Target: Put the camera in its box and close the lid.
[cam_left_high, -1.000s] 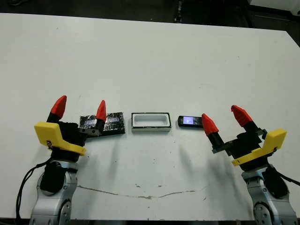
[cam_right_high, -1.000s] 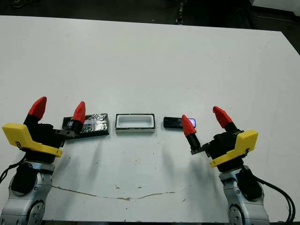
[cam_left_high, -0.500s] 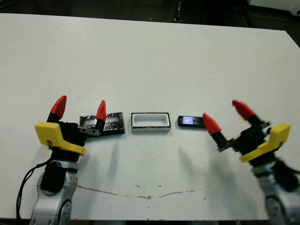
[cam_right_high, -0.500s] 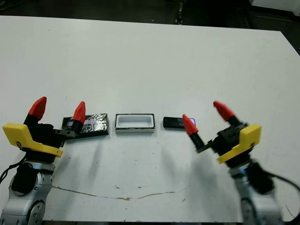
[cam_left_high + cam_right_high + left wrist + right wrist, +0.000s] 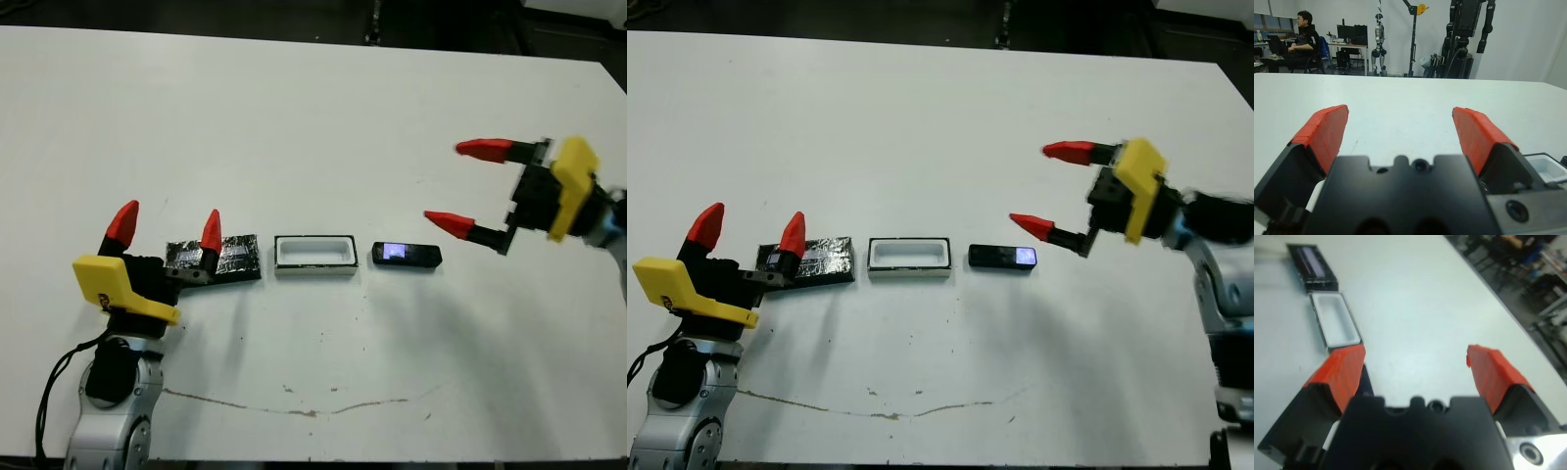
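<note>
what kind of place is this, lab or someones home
Most likely a robotics lab: beyond the white table stand a small humanoid robot figure and black equipment rigs, with a seated person at a desk.

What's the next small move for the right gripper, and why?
Probably lower the right gripper onto the small black oblong camera and close on it. The gripper is open, raised and empty to the camera's right; the camera lies on the table beside the empty white-lined box, not in it.
</note>
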